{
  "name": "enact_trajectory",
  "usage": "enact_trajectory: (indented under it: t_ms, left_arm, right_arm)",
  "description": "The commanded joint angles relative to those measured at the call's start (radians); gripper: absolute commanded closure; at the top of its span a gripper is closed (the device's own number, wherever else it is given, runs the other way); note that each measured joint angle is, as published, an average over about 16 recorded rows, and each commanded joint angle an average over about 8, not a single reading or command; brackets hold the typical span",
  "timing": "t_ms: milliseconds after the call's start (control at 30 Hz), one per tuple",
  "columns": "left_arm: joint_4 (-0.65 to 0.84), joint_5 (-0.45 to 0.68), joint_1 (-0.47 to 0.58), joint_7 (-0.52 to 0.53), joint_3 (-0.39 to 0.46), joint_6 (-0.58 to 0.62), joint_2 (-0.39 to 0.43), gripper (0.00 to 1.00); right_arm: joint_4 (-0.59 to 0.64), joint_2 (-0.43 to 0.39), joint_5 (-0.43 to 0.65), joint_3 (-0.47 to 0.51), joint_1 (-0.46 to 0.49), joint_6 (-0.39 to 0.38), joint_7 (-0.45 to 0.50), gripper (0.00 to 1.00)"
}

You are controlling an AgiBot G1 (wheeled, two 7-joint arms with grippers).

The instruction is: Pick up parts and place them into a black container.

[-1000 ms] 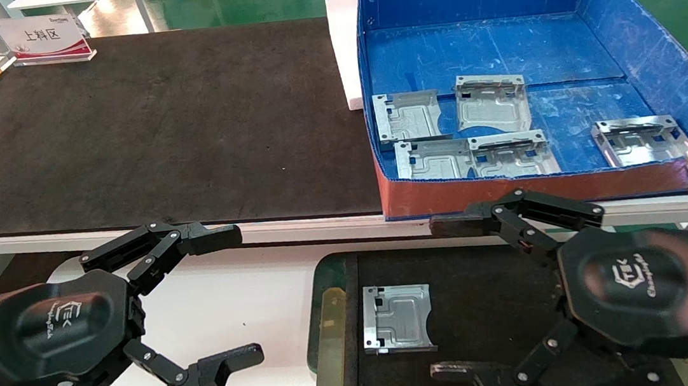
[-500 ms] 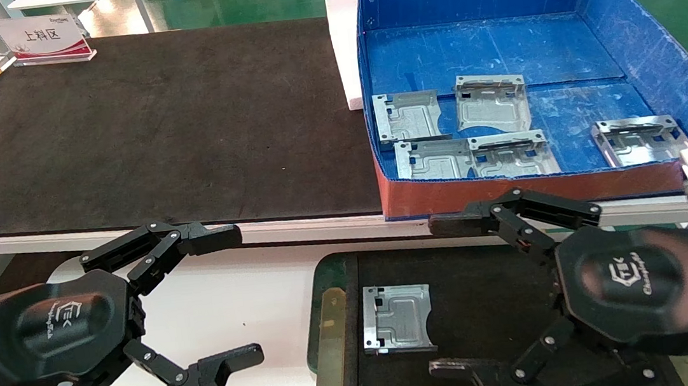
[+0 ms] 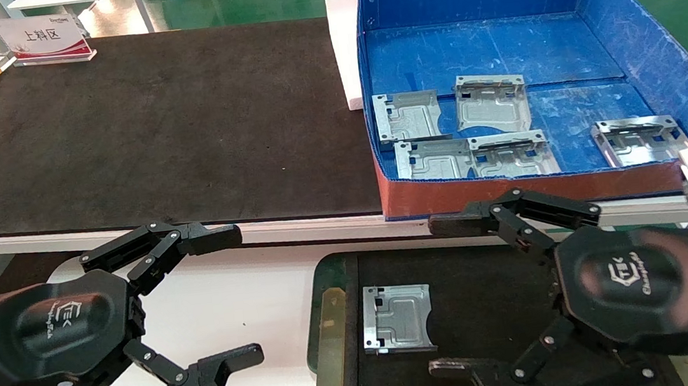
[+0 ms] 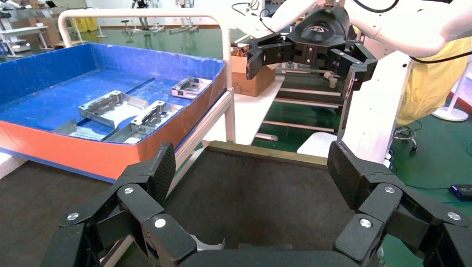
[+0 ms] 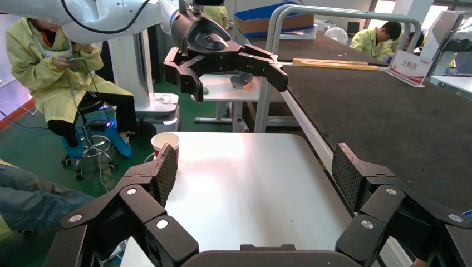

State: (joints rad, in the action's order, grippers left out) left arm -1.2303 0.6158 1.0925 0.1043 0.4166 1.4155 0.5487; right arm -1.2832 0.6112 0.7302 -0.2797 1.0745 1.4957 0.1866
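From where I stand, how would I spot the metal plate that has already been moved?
Find the black container, the shallow tray nearest the robot, below the blue box. One silver part lies flat near its left edge. It lies alone on black, while the other parts cluster on the box's blue floor.

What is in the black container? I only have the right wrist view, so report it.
Observer: One part lies flat on the black container floor, near its left end.
Operator: Count what is in the supply box.
Observer: Five more parts lie in the near half of the blue box.
Operator: I see the left claw open above the white table. Place my right claw.
Observer: The right claw hangs open and empty over the black container, to the right of the part.
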Motion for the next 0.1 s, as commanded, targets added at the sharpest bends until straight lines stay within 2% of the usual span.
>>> enact_trajectory:
  t_ms: [33, 100]
  left_arm:
    - [0.000, 0.000, 0.000, 0.000, 0.000, 0.000, 0.000, 0.00]
    - [0.000, 0.000, 0.000, 0.000, 0.000, 0.000, 0.000, 0.00]
  right_arm:
    - [0.000, 0.000, 0.000, 0.000, 0.000, 0.000, 0.000, 0.00]
    - [0.000, 0.000, 0.000, 0.000, 0.000, 0.000, 0.000, 0.00]
